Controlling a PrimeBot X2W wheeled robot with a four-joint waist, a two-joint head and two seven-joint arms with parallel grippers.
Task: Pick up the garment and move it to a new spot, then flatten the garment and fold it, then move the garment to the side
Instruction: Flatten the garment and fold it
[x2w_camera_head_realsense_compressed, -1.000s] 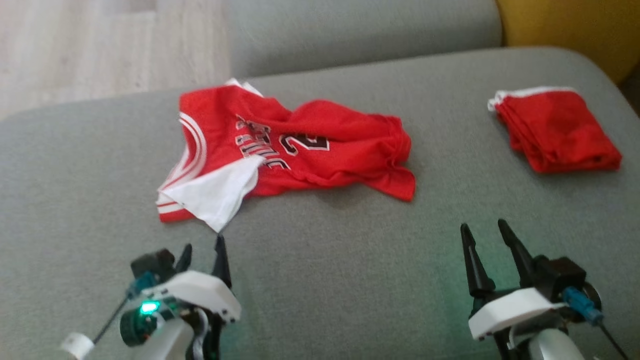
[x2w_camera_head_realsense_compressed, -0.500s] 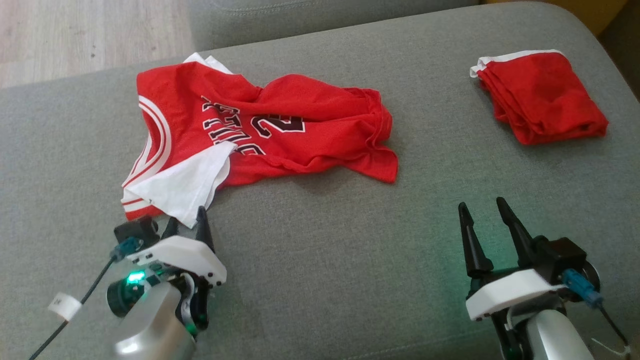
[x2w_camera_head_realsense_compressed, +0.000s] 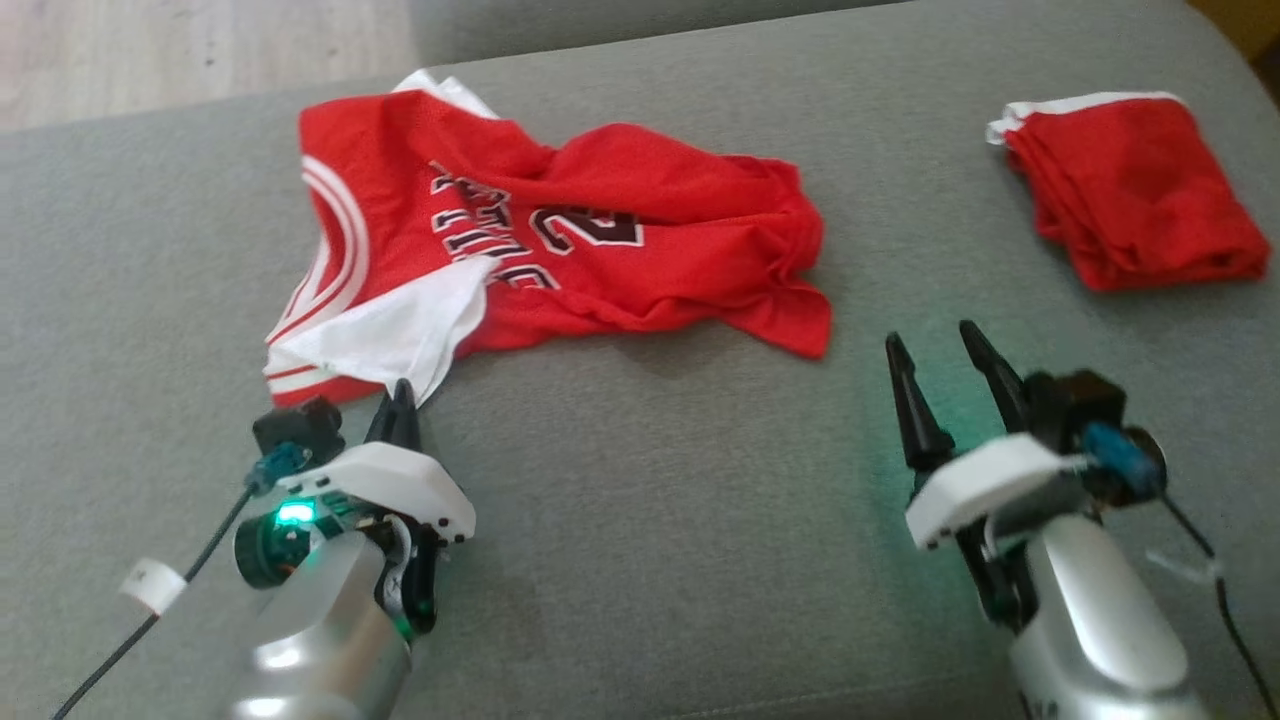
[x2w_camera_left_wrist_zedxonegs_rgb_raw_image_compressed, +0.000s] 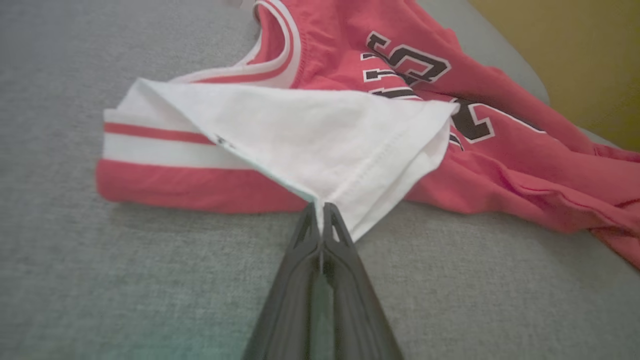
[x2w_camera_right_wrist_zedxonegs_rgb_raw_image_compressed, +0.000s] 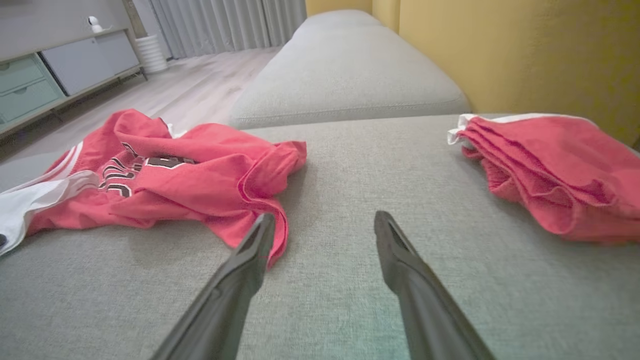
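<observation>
- The garment (x2w_camera_head_realsense_compressed: 560, 230), a red jersey with white trim, lies crumpled on the far left part of the grey cushion (x2w_camera_head_realsense_compressed: 650, 520). Its top reaches almost to the cushion's far edge.
- Its dark lettering is creased and partly covered by a turned-over white flap (x2w_camera_left_wrist_zedxonegs_rgb_raw_image_compressed: 320, 135), so only a "2" reads clearly.
- In the left wrist view the jersey is cut off at the top and right edges.
- The left gripper (x2w_camera_head_realsense_compressed: 400, 388) sits at the garment's near corner. Its jaws are pressed together and, in the left wrist view, pinch the hem of the white flap (x2w_camera_left_wrist_zedxonegs_rgb_raw_image_compressed: 320, 205). How much cloth lies between them is hard to make out.
- The right gripper (x2w_camera_head_realsense_compressed: 930, 335) hangs over bare cushion with its jaws spread, holding nothing. It is just beyond the jersey's right hem (x2w_camera_right_wrist_zedxonegs_rgb_raw_image_compressed: 270, 200) and apart from it.
- A folded red cloth (x2w_camera_head_realsense_compressed: 1130, 190) with a white edge lies near the cushion's far right corner, well apart from the jersey. The right wrist view cuts it off at its right edge.
- Bare cushion runs between the two cloths and along the whole near edge.
- Beyond the far edge there is a second grey cushion (x2w_camera_right_wrist_zedxonegs_rgb_raw_image_compressed: 345, 70), pale wooden floor (x2w_camera_head_realsense_compressed: 150, 50) to the left and a yellow wall (x2w_camera_right_wrist_zedxonegs_rgb_raw_image_compressed: 525, 50) to the right.
</observation>
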